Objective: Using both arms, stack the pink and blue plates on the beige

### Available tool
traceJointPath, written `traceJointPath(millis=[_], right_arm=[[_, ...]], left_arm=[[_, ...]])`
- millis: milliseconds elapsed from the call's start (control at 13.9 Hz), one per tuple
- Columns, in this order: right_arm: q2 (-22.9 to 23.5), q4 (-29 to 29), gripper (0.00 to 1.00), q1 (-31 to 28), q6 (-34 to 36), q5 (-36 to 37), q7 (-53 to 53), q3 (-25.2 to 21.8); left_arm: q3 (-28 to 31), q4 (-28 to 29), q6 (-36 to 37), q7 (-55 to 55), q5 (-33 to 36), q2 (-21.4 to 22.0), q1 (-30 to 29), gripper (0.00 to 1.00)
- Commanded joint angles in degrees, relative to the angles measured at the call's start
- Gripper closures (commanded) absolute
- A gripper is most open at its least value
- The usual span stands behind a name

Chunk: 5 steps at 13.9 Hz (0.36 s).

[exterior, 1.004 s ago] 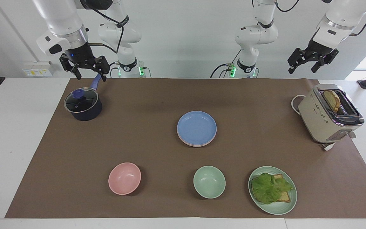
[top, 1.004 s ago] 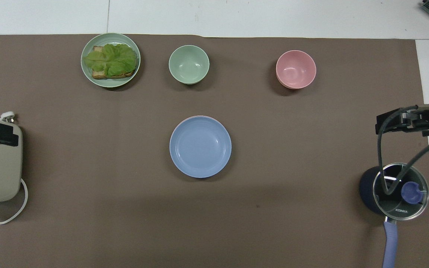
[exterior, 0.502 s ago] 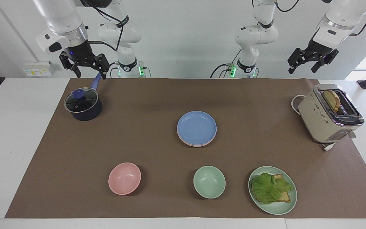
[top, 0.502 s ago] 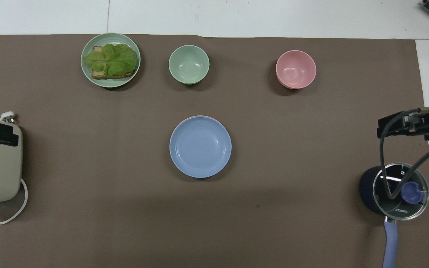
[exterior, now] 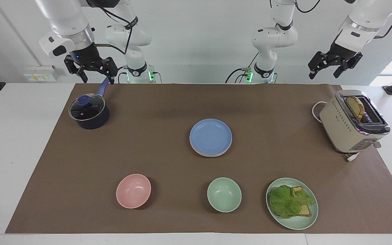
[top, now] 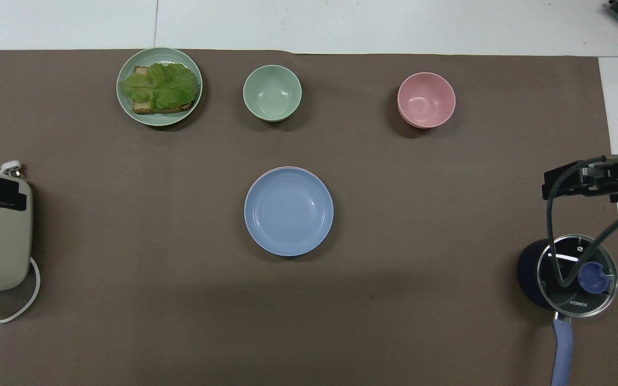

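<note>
The blue plate lies in the middle of the mat, also seen in the overhead view. It rests on the pink plate, of which only a thin rim shows beneath it. The beige plate is hidden. My right gripper hangs open and empty high over the saucepan's end of the table. My left gripper waits open and empty in the air above the toaster's end of the table. Both are far from the plates.
A dark lidded saucepan stands at the right arm's end. A cream toaster with a bread slice stands at the left arm's end. Farthest from the robots are a pink bowl, a green bowl and a green plate with lettuce and bread.
My right gripper has barely moved. The left gripper and the plates have not moved.
</note>
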<state>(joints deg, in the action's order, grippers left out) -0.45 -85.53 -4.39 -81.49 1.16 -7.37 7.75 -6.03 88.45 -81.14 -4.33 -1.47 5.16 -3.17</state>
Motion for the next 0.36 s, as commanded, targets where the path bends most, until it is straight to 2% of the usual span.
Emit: traceJointPath(millis=[0, 287], right_arm=[[-0.1, 0.4, 0.00, -1.1, -0.3, -1.5, -1.2, 0.6], [-0.2, 0.4, 0.00, -1.1, -0.4, -1.6, -0.8, 0.5]], left_arm=[[-0.4, 0.1, 0.9, 0.1, 0.1, 0.6, -0.6, 0.00], [-0.4, 0.1, 0.9, 0.2, 0.1, 0.6, -0.6, 0.00]])
